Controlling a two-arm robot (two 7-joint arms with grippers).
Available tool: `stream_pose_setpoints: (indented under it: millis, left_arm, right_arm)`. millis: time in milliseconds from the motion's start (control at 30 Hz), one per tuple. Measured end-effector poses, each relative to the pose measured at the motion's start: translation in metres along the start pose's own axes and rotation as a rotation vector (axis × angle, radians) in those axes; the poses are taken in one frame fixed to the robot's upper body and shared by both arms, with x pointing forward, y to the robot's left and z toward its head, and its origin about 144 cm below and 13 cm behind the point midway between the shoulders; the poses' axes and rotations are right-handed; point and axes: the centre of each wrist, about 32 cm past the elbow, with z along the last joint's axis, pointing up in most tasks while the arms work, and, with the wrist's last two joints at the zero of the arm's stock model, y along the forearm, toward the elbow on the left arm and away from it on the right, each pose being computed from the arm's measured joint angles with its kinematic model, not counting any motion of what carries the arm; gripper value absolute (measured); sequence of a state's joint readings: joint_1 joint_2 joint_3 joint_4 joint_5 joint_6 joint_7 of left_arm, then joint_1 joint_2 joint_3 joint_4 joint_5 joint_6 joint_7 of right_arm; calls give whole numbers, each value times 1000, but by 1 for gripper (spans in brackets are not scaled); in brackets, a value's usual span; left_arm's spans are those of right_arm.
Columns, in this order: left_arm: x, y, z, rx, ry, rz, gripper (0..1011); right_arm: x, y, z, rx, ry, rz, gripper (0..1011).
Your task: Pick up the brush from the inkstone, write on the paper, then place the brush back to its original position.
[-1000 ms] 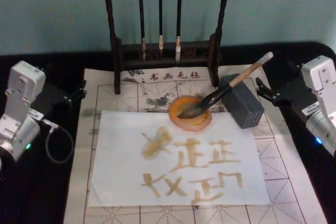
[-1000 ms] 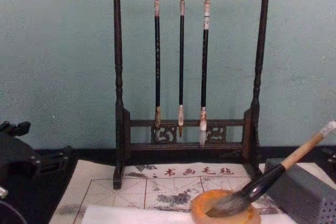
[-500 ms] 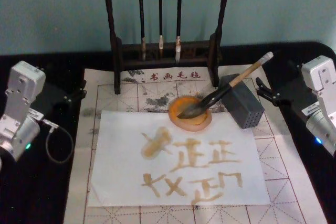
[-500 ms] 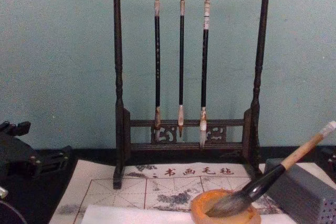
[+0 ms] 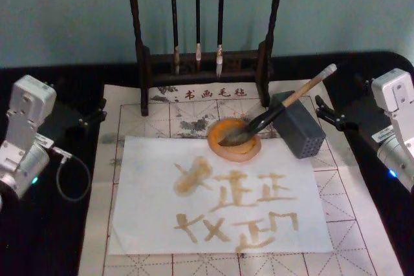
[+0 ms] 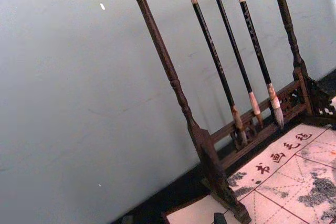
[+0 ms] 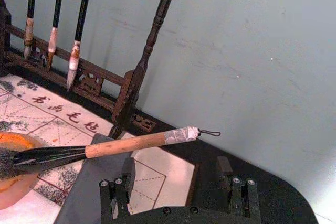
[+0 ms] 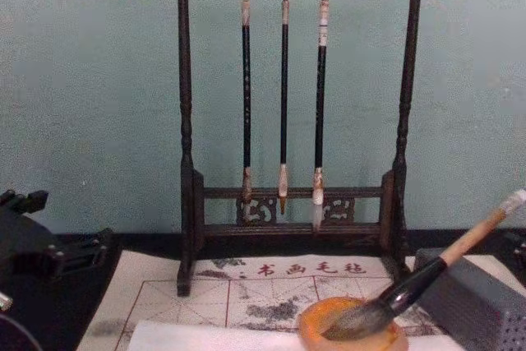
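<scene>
The right gripper (image 5: 322,114) is parked at the right, jaws apart and empty, near the brush (image 5: 278,109). The left gripper (image 5: 96,113) is parked at the left, jaws apart and empty. The brush bristles rest in the inkstone (image 5: 223,150), at the far edge of the paper (image 5: 149,211), with the handle leaning on the grey block (image 5: 304,132).

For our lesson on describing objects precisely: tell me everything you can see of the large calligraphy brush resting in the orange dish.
The brush has a thick tan wooden-looking handle with a white taped end and small loop, a black ferrule and bushy grey-brown bristles. It lies tilted, bristles down in the inkstone, handle leaning on the grey block and pointing up to the robot's right. The left gripper and right gripper sit apart from it, open.
</scene>
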State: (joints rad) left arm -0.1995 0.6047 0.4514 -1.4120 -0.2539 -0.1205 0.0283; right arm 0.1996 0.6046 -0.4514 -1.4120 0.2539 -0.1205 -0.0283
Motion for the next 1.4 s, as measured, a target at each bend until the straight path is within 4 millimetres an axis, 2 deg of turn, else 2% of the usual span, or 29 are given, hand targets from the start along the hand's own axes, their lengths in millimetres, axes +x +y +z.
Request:
stream_pose_setpoints:
  millis: [967,1167,1400]
  left_arm:
    - [0,0,0,0,0,0,1001]
    - [0,0,0,0,0,0,1001]
    - [0,0,0,0,0,0,1001]
  right_arm:
    - [1,-1,0,0,6,6,1000]
    - [2,-4,2,-4,68,25,1000]
    - [5,-10,7,-31,256,57,1000]
